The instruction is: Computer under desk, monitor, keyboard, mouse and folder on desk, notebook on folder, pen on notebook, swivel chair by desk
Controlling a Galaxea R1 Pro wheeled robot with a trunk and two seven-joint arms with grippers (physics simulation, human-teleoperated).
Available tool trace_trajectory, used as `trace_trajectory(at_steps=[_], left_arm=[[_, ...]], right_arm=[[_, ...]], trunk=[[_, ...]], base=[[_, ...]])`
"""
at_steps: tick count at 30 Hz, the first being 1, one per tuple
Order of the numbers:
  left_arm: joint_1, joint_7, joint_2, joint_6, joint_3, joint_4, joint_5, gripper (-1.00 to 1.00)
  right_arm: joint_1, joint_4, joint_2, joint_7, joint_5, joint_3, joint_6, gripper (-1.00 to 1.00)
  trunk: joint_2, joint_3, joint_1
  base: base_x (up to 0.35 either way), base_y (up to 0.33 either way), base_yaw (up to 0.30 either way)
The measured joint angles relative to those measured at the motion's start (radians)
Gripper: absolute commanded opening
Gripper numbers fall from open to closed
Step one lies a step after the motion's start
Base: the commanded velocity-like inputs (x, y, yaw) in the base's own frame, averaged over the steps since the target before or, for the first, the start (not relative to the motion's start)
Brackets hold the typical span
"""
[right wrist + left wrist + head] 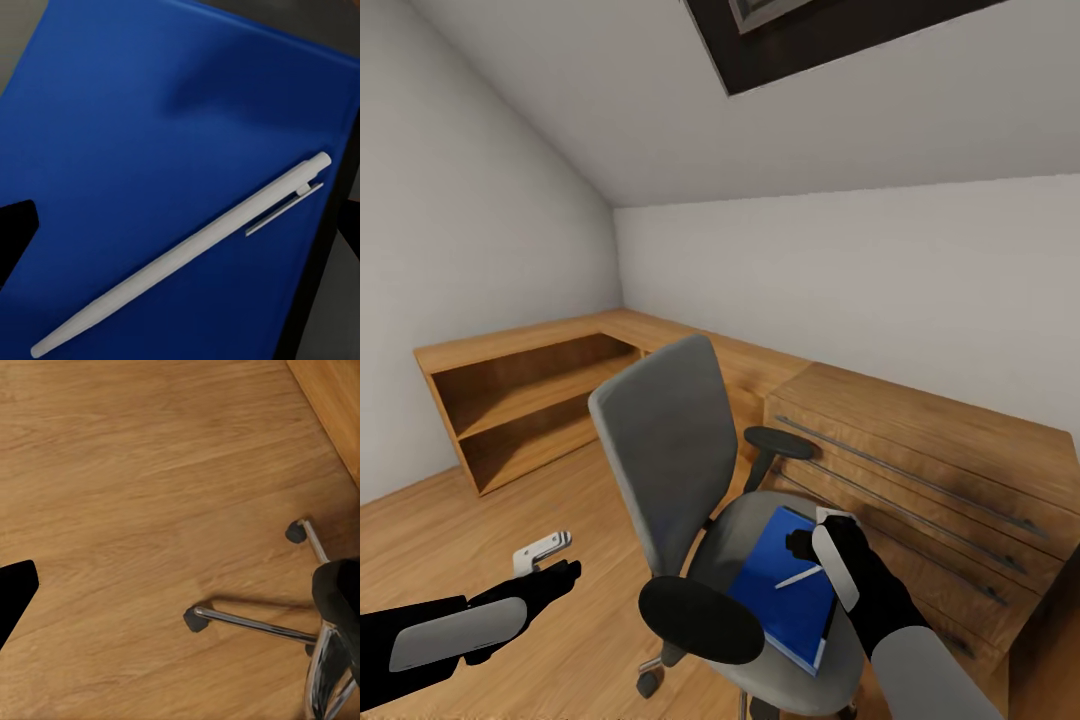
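The grey swivel chair (660, 450) stands in front of me with the blue folder (780, 590) flat on its seat. The white pen (798, 577) lies loose on the folder; the right wrist view shows the pen (187, 251) and folder (135, 135) close up. A thin dark edge runs under the folder's side; I cannot tell if it is the notebook. My right gripper (822, 528) hovers open just above the pen, holding nothing. My left gripper (545, 550) hangs open and empty over the floor left of the chair. Desk, monitor, keyboard, mouse and computer are out of view.
A light wooden drawer chest (940, 470) stands right behind the chair. A low wooden shelf unit (530, 390) runs along the left wall into the corner. The chair's chrome legs and casters (255, 622) spread over the plank floor below my left gripper. A sloped ceiling with a skylight (810, 30) hangs overhead.
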Motion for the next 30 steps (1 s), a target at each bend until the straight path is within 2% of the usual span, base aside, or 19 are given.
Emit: trace_trajectory(at_steps=[30], left_arm=[[0.000, -0.001, -0.002, -0.001, -0.003, 0.000, 0.000, 1.00]], right_arm=[[0.001, 0.003, 0.000, -0.005, 0.000, -0.007, 0.014, 1.00]], trunk=[[-0.007, -0.004, 0.004]], base=[[0.000, 0.000, 0.010]])
